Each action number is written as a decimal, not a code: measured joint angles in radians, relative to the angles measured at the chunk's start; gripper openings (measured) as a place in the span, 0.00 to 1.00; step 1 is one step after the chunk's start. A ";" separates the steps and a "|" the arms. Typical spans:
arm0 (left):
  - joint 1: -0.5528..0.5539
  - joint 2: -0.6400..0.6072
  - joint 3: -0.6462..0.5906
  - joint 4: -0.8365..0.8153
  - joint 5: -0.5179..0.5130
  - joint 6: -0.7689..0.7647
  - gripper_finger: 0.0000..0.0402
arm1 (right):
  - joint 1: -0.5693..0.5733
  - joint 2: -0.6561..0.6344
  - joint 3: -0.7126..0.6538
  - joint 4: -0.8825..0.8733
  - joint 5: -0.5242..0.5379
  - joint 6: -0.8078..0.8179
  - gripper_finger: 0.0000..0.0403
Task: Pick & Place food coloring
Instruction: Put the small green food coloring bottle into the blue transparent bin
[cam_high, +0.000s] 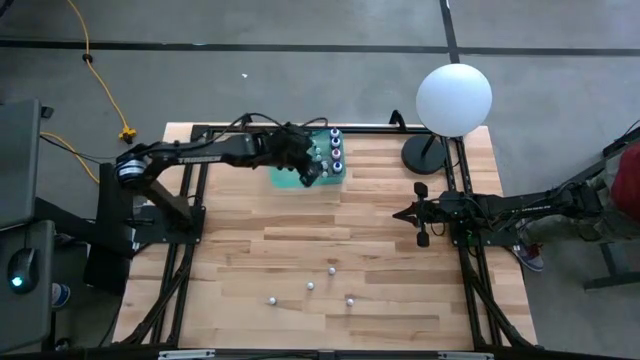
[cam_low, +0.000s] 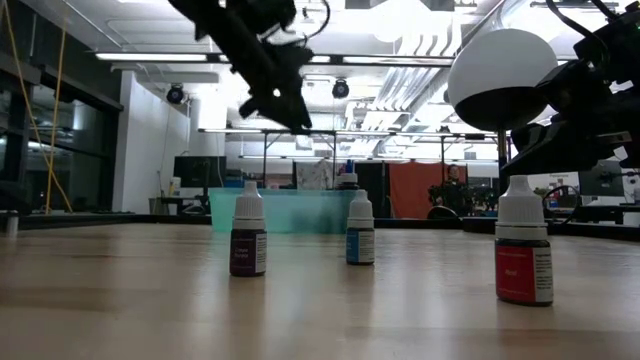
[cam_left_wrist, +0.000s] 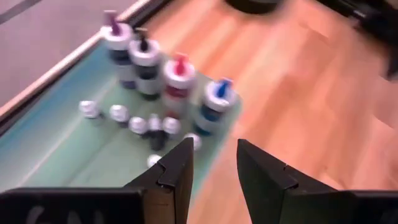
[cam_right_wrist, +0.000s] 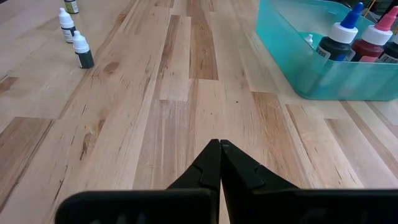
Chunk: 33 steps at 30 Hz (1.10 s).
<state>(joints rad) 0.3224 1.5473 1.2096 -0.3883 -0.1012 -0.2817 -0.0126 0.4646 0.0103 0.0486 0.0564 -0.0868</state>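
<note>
left wrist view: empty claw over the tray of tiny bottles

high view shows the left claw (cam_high: 308, 172) hanging above the see-through teal plastic tray (cam_high: 285, 181) at the far side of the light wooden bench (cam_high: 300, 250). its two dark fingers (cam_left_wrist: 177, 171) stand a little apart with nothing between them. below them, on the tray floor, lie several tiny white-capped food coloring bottles (cam_left_wrist: 152, 127), close to four bigger paint bottles with coloured tips (cam_left_wrist: 161, 68).

more tiny food coloring bottles stand on the near part of the bench (cam_high: 312, 286), well apart from the tray and from both claws. up close, three of them (cam_low: 360, 230) stand upright with white caps and dark, blue and red labels.

these bottles look very light and hard, and the smooth plastic could slip. they are thin and tall, so a bump would likely tip them. i think the best hold is across the body just under the cap, from the top.

the right claw (cam_high: 421, 215) waits at the right side of the bench, fingers pressed together and empty, near a big white globe lamp (cam_high: 453, 98).
</note>
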 joint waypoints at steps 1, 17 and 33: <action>-0.015 -0.013 0.000 -0.013 0.010 0.014 0.29 | 0.000 0.000 0.000 0.000 0.000 0.000 0.00; -0.374 -0.037 -0.006 -0.070 0.114 0.071 0.29 | 0.000 0.000 0.000 0.000 0.000 0.000 0.00; -0.559 -0.102 -0.251 0.158 0.277 -0.038 0.29 | 0.000 0.000 0.000 0.000 0.000 0.000 0.00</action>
<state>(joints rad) -0.2364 1.4452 0.9582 -0.2305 0.1761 -0.3195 -0.0126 0.4644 0.0103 0.0486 0.0566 -0.0868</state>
